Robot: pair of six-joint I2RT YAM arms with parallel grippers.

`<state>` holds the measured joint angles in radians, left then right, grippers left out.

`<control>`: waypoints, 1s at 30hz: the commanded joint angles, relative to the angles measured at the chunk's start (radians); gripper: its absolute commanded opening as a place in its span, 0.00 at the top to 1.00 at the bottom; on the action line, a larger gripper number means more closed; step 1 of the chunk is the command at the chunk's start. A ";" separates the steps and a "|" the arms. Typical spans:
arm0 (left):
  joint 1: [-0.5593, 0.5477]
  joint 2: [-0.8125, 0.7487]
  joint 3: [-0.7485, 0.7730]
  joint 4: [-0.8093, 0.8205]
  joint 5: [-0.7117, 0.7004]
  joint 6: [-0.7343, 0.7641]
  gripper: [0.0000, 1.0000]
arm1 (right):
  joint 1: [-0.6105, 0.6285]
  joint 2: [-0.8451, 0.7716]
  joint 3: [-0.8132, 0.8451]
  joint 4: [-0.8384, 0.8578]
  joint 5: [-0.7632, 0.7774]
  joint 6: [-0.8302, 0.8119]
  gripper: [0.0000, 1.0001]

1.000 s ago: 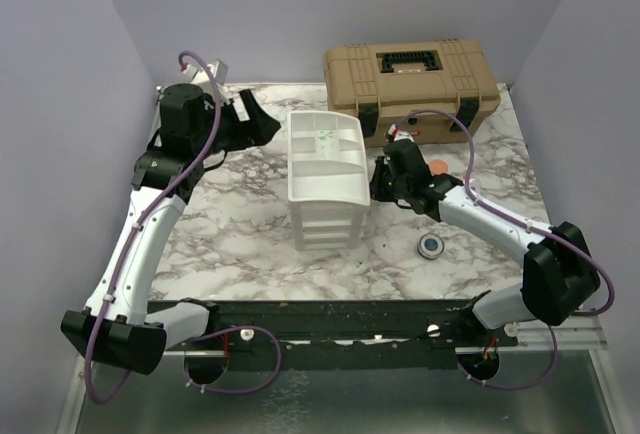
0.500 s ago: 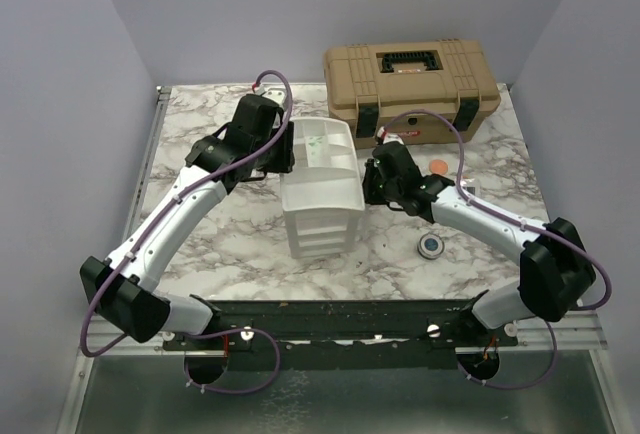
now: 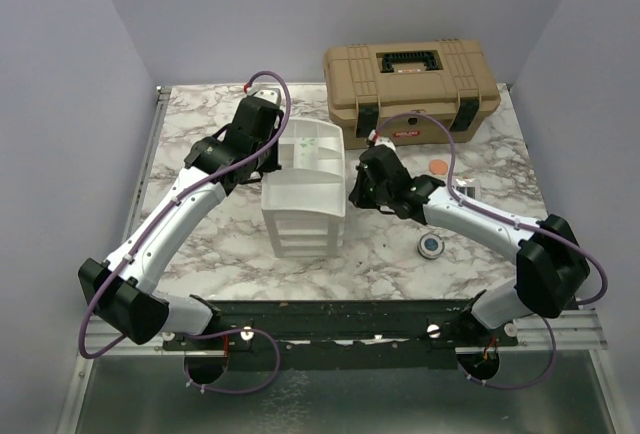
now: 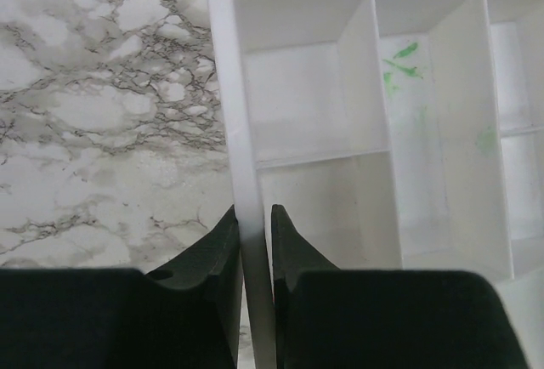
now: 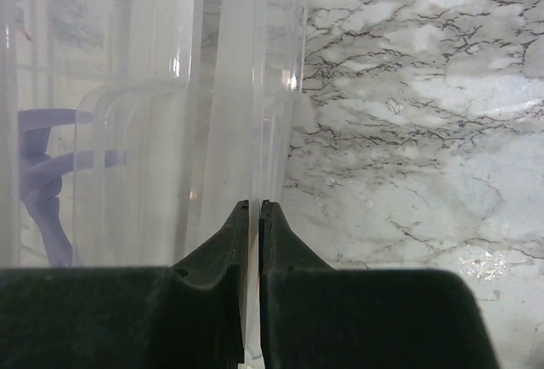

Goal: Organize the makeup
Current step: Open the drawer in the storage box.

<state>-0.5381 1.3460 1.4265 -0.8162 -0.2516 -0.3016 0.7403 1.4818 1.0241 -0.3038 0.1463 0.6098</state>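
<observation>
The left fingers (image 4: 223, 250) are clenched on the left rim wall of the white drawer unit (image 3: 305, 194), one finger outside the wall and one inside the top tray. The wall fills the narrow gap between them. The tray is split by white partitions into several compartments. One narrow compartment carries green smears (image 4: 398, 56); nothing else shows in the tray.

The right fingers (image 5: 235, 237) are clamped on a thin translucent wall on the opposite, right side of the same unit, and are nearly touching each other across it. Through that wall a purple pronged clip shows, blurred.

From above, both arms reach inward and meet the unit from either side. The unit stands on the marbled counter (image 3: 200, 224), near the centre.

The makeup lies on the counter to the right of the unit, well apart from both sets of fingers. A round blue-centred compact (image 3: 431, 245) sits just in front of the right forearm. A salmon disc (image 3: 438, 166) lies behind that arm, near the front of the tan toolbox (image 3: 410, 79), which stands closed at the far edge.
</observation>
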 commanded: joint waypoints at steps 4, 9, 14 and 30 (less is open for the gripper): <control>0.000 -0.027 0.012 -0.053 -0.131 0.082 0.92 | 0.017 -0.069 -0.036 -0.061 0.196 0.093 0.99; 0.000 -0.028 -0.001 -0.034 -0.097 0.105 0.92 | 0.016 -0.161 -0.111 -0.013 0.212 0.094 0.99; 0.000 -0.040 -0.007 -0.007 -0.056 0.113 0.91 | 0.017 -0.138 -0.086 -0.037 0.183 0.070 0.99; 0.000 -0.071 -0.029 0.042 0.001 0.103 0.90 | 0.017 -0.139 -0.090 -0.036 0.183 0.037 0.96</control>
<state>-0.5415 1.3258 1.4101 -0.8154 -0.2825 -0.2493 0.7601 1.3499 0.9199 -0.3489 0.3210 0.6758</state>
